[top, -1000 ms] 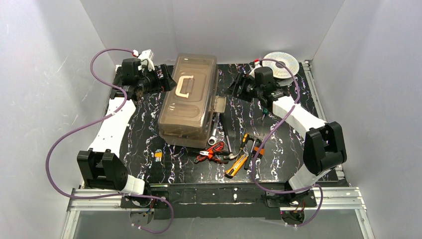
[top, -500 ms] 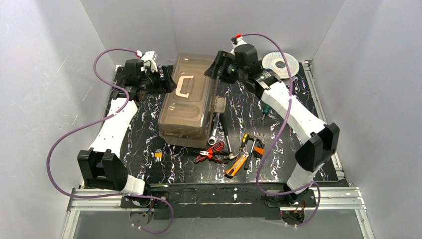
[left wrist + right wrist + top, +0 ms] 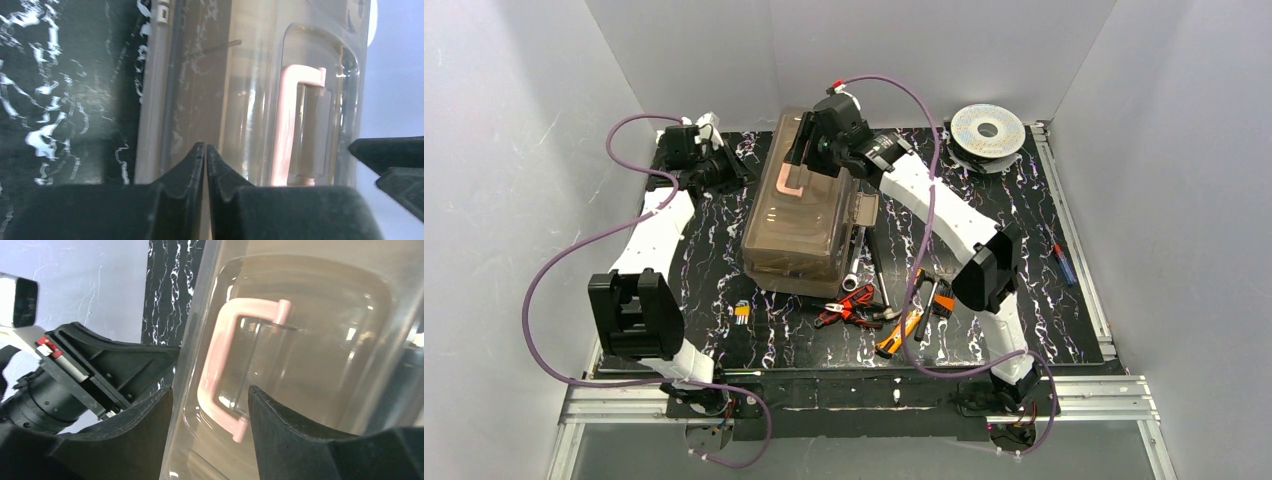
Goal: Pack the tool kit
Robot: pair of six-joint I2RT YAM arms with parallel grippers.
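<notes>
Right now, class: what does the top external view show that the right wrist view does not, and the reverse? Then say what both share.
Only the top external view shows the loose tools, such as the red pliers and yellow knife, and the wire spool at the far right corner. Only the right wrist view shows the right gripper close up, fingers apart above the toolbox lid. Both show that lid, its pale handle and the left gripper beside the box.
</notes>
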